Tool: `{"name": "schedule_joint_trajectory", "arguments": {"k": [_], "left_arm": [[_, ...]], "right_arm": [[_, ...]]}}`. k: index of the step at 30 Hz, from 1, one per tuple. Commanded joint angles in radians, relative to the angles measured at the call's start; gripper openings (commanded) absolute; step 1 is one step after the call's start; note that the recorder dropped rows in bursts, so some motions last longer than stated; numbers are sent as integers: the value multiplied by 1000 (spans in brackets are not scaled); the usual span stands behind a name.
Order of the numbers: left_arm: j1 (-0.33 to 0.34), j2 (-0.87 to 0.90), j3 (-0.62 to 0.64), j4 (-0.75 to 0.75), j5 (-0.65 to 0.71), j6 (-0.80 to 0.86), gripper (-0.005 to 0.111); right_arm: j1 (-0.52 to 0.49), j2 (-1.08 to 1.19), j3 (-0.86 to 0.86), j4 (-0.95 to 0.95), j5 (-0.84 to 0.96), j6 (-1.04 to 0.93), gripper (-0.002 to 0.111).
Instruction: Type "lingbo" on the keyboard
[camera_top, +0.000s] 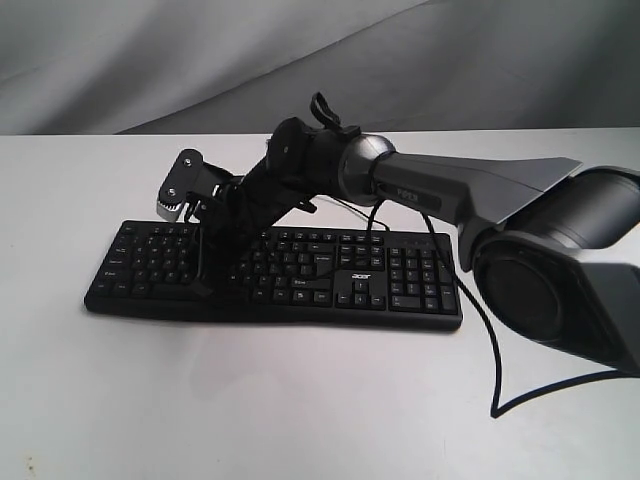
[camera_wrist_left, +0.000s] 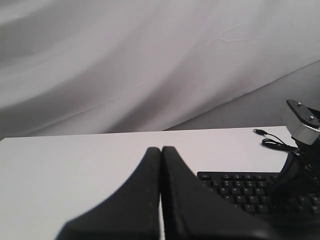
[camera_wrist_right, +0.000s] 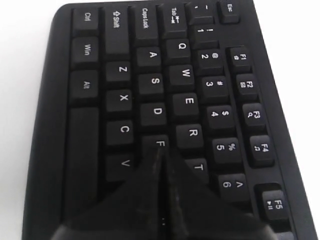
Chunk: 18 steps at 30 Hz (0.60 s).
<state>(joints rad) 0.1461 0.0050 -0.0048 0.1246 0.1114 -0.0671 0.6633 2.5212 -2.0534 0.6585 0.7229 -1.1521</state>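
Observation:
The black Acer keyboard (camera_top: 300, 282) lies across the white table (camera_top: 250, 400). My right arm reaches over it from the right, and the right gripper (camera_top: 205, 287) points down onto the left half of the keys. In the right wrist view the gripper (camera_wrist_right: 161, 150) is shut, empty, with its tips at the edge of the F key (camera_wrist_right: 159, 143), covering the key beside it on the keyboard (camera_wrist_right: 150, 85). In the left wrist view the left gripper (camera_wrist_left: 161, 148) is shut on nothing, hovering over bare table beside the keyboard (camera_wrist_left: 240, 187). The left arm is out of the exterior view.
The right arm's thin black cable (camera_top: 495, 340) loops off the table's right side, under the right arm (camera_top: 470, 190). A coiled stretch of cable with its plug (camera_wrist_left: 272, 142) lies behind the keyboard. A grey cloth backdrop (camera_top: 150, 60) hangs behind the table.

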Motion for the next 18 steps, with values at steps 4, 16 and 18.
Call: {"name": "schedule_joint_trajectory", "arguments": {"k": [4, 16, 18], "left_arm": [[-7, -5, 5, 0, -10, -2, 1], [-7, -5, 5, 0, -10, -2, 1], [-7, -5, 5, 0, -10, -2, 1]], "right_arm": [[4, -2, -7, 7, 8, 2, 0], [13, -48, -7, -38, 90, 37, 0], [23, -47, -7, -46, 105, 42, 0]]}}
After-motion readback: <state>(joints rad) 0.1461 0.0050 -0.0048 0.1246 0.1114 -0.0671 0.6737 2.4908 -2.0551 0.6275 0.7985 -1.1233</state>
